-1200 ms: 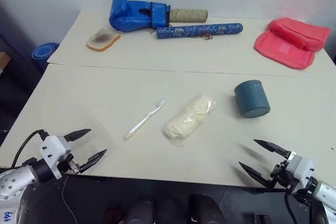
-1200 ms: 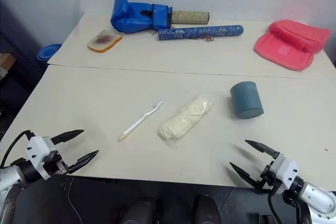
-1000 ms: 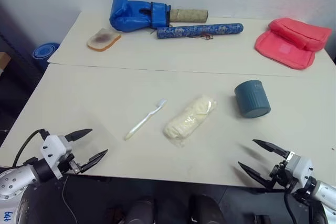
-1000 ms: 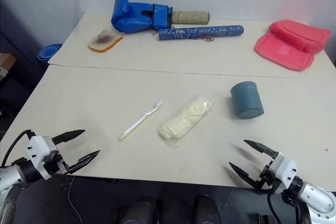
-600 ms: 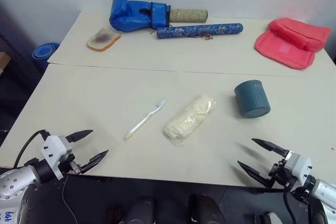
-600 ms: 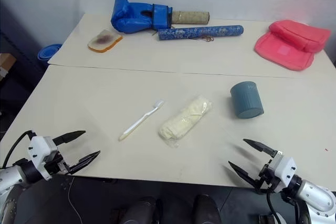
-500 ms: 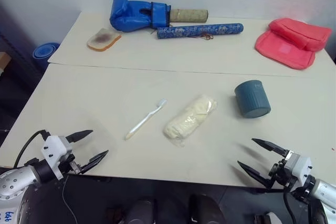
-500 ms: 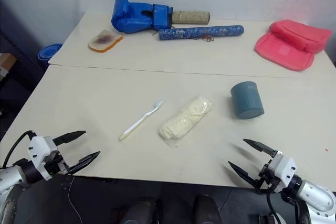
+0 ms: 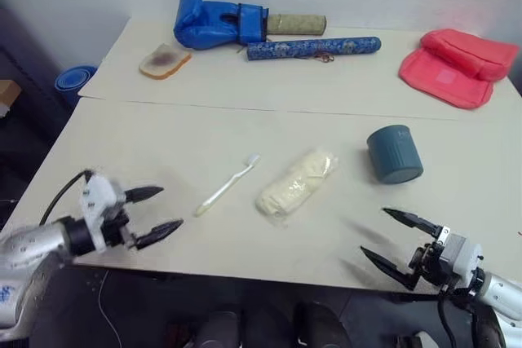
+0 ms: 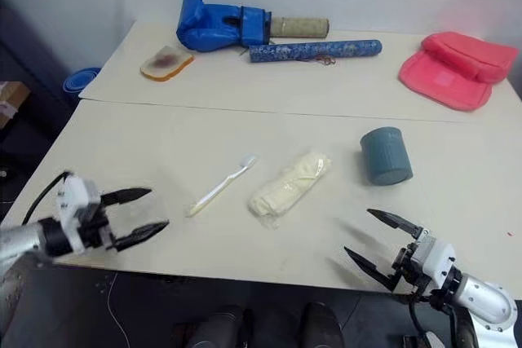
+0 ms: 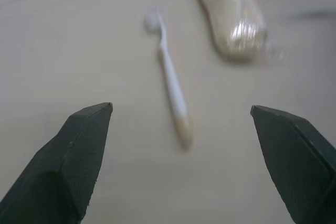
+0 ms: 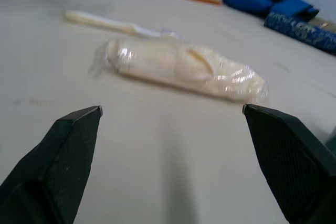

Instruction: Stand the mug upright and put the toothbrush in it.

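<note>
The dark teal mug (image 9: 395, 154) lies on its side at the right of the near table, a closed end facing me. Left of centre the white toothbrush (image 9: 227, 185) lies flat, bristle head pointing away. My left gripper (image 9: 171, 207) is open over the table's front left, a short way left of the brush handle; in the left wrist view the toothbrush (image 11: 170, 85) lies ahead between the open fingers. At the front right edge my right gripper (image 9: 373, 231) is also open and empty, well short of the mug.
A cream plastic-wrapped bundle (image 9: 297, 182) lies between toothbrush and mug. On the far table sit a blue boxing glove (image 9: 214, 24), a long blue patterned tube (image 9: 314, 47), a bread-like slice (image 9: 163, 60) and a red pouch (image 9: 457, 64).
My left gripper has moved up and to the right, in over the table's front edge, closer to the toothbrush. The right gripper has risen a little and edged left. Both stay open.
</note>
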